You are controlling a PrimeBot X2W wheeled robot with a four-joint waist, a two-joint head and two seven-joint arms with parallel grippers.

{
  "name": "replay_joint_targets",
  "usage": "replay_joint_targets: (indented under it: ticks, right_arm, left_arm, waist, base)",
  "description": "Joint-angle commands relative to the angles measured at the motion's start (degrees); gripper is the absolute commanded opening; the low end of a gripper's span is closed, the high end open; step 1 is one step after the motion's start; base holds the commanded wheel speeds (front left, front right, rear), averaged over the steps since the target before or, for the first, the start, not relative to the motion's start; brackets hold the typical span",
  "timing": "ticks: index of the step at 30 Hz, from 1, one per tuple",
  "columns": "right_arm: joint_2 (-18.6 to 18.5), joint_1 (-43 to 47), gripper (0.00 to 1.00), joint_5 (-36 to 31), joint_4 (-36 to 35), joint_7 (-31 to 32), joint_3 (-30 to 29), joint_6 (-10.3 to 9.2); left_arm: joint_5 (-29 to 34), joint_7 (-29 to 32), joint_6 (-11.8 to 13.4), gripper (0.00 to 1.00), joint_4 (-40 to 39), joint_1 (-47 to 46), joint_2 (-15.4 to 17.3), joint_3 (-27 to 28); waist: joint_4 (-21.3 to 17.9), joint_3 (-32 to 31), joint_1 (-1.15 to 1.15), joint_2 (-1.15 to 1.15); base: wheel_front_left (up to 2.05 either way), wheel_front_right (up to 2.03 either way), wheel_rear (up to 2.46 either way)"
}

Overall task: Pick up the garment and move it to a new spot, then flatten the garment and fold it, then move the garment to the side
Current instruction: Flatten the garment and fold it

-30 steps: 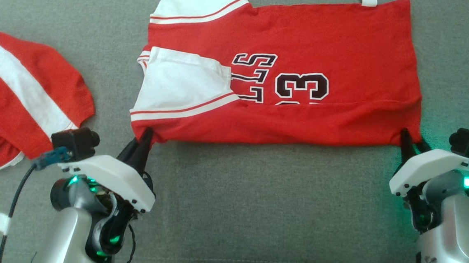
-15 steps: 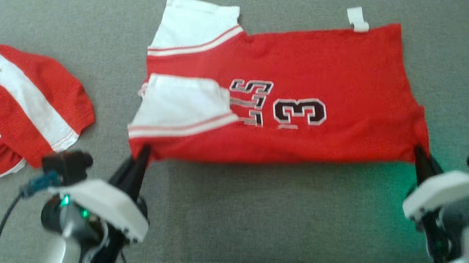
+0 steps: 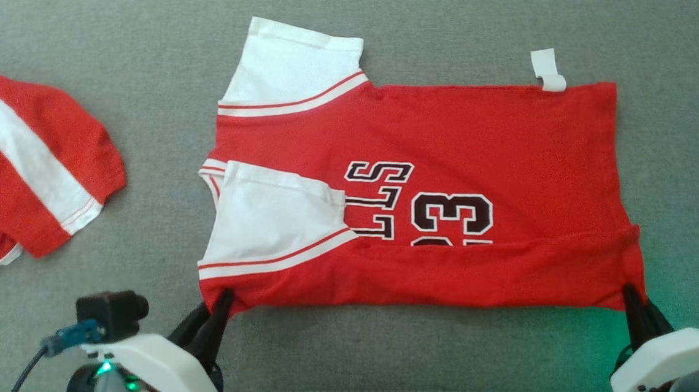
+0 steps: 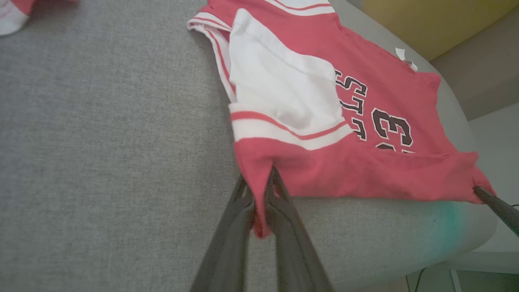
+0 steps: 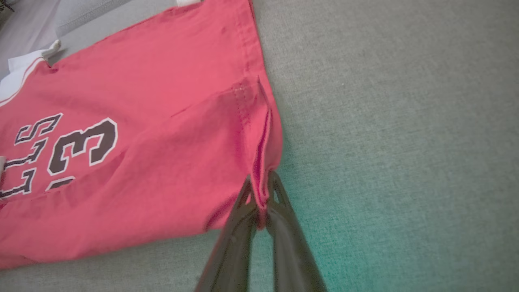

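The garment [image 3: 452, 135] is a red jersey with white sleeves and a black "23", lying sideways on the grey cushion, its near long edge folded up over the numbers. My left gripper [image 3: 222, 298] is shut on the jersey's near left corner [image 4: 259, 194], below the white sleeve [image 4: 284, 89]. My right gripper [image 3: 631, 295] is shut on the near right corner at the hem [image 5: 261, 190]. Both corners are pinched between the dark fingers, and the near edge [image 3: 429, 287] runs stretched between them. A white tag [image 3: 548, 68] sticks out at the far edge.
A second red and white garment [image 3: 20, 160] lies crumpled at the left of the grey cushion [image 3: 117, 81]. Bare cushion stretches in front of the jersey [image 3: 412, 360]. In the left wrist view the cushion's rounded edge [image 4: 458, 227] drops off at the right.
The right gripper has closed on the hem corner. The grippers have pulled the jersey toward the front, so it sits lower in the picture; both grippers stay at the near corners.
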Motion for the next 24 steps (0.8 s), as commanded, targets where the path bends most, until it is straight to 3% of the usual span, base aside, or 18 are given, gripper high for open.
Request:
replay_joint_targets:
  ticks: [1, 10, 17, 24]
  right_arm:
    - [-0.5, -1.0, 1.0, 0.1, -2.7, -0.9, 1.1, 0.37]
    - [-0.5, -5.0, 1.0, -2.3, -5.7, -5.6, 0.6, 0.37]
    - [-0.5, -13.5, 1.0, -4.3, -5.6, -8.0, 6.5, 0.37]
    - [-1.5, -21.2, 1.0, -4.2, -3.0, -9.9, 12.4, 0.37]
  left_arm:
    - [0.8, 0.1, 0.4, 1.0, -2.2, -2.2, 0.9, 1.9]
    - [3.7, 3.3, 0.0, 1.0, -4.7, -9.6, 8.0, 5.9]
    - [6.2, 10.6, -3.0, 1.0, 0.6, -28.5, 14.7, 6.4]
    - [6.7, 16.0, -6.0, 1.0, 10.3, -46.8, 18.0, 6.0]
  waist:
    - [-0.5, 0.3, 0.0, 0.0]
    - [-3.6, 2.4, 0.0, 0.0]
    - [-6.3, 7.3, 0.0, 0.0]
    - [-9.1, 12.6, 0.0, 0.0]
  base:
    - [0.0, 0.0, 0.0]
    - [0.0, 0.0, 0.0]
    - [0.0, 0.0, 0.0]
    - [0.0, 0.0, 0.0]
